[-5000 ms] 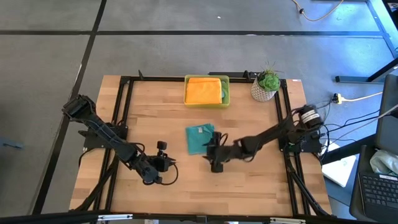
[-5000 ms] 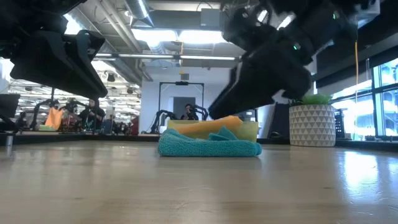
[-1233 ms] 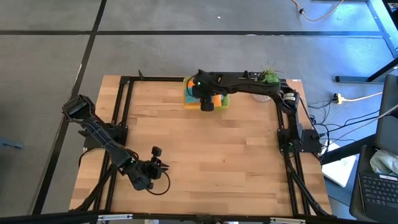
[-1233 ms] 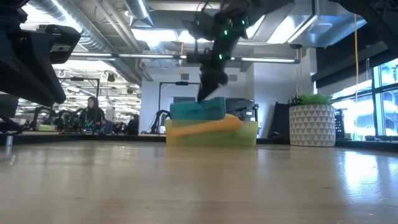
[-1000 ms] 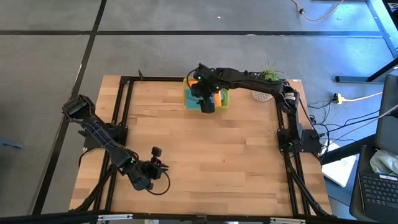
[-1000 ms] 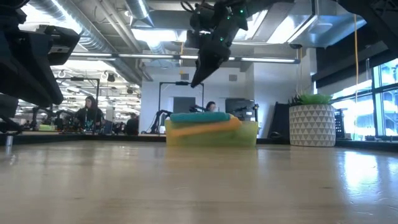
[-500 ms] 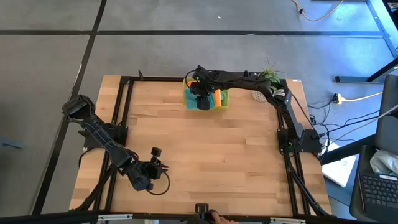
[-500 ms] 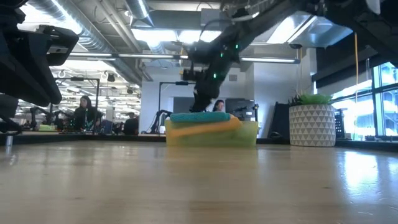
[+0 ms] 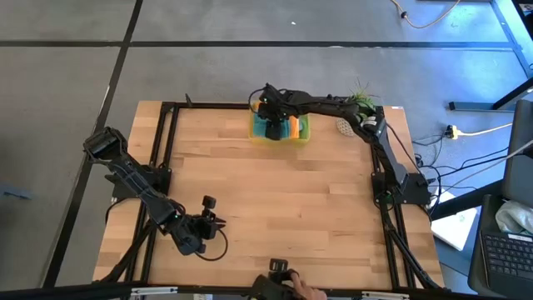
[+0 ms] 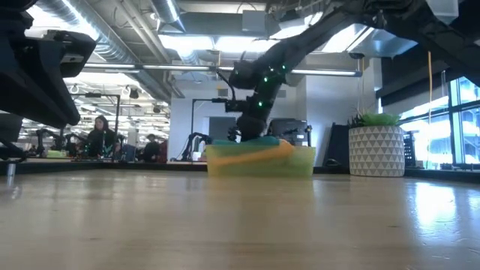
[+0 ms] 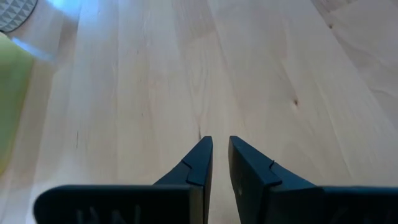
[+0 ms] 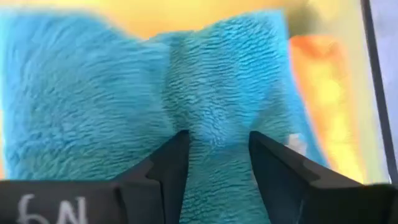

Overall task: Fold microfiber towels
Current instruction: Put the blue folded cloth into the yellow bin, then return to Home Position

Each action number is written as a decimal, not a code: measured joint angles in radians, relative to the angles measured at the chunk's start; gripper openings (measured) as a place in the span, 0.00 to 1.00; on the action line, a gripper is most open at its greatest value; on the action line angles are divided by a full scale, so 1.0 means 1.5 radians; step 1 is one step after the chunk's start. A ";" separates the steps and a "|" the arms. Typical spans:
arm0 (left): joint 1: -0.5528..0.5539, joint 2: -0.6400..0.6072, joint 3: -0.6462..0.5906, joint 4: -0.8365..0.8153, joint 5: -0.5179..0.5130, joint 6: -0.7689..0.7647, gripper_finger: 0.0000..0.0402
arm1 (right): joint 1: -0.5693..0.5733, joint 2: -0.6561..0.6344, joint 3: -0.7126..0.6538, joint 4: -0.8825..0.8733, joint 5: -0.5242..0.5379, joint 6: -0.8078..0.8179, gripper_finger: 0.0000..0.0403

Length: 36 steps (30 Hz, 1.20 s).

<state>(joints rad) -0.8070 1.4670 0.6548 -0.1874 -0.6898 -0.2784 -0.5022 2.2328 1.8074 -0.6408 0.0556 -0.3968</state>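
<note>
While the high view shows the right gripper [image 9: 268, 115] down on the teal towel [image 9: 269, 128] in the tray [image 9: 301, 135] at the table's far edge, it should press flat, not drag. Low view: a second ago it hung above the stack. Wrist views: right fingers [image 12: 166, 163] apart, tips in pile; left gripper [image 11: 216, 155] nearly shut, empty.

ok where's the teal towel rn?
High view: the teal towel lies in the yellow tray at the table's far edge, on the orange towel, under the right gripper.
</note>
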 joint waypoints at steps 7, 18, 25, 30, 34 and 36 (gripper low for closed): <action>0.007 0.000 0.000 -0.004 -0.001 -0.001 0.11 | 0.002 -0.002 0.112 -0.105 -0.071 0.024 0.42; -0.017 -0.001 0.000 -0.102 -0.131 -0.136 0.11 | 0.050 -0.032 0.178 -0.334 -0.180 0.099 0.42; -0.067 -0.014 0.000 -0.144 -0.236 -0.196 0.11 | 0.099 -0.195 -0.076 -0.227 -0.150 0.165 0.34; -0.011 -0.120 -0.011 -0.190 -0.244 -0.156 0.02 | 0.126 -0.401 -0.368 0.031 -0.148 0.272 0.23; 0.081 -0.252 -0.077 -0.046 -0.170 0.035 0.01 | 0.156 -0.548 -0.590 0.235 -0.147 0.363 0.17; 0.143 -0.322 -0.134 0.071 -0.085 0.127 0.00 | 0.175 -0.609 -0.679 0.298 -0.137 0.384 0.15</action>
<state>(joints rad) -0.5920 0.9835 0.4532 -0.0806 -0.8180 -0.0876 -0.2399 1.3194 0.7888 -0.1935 -0.1505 0.1787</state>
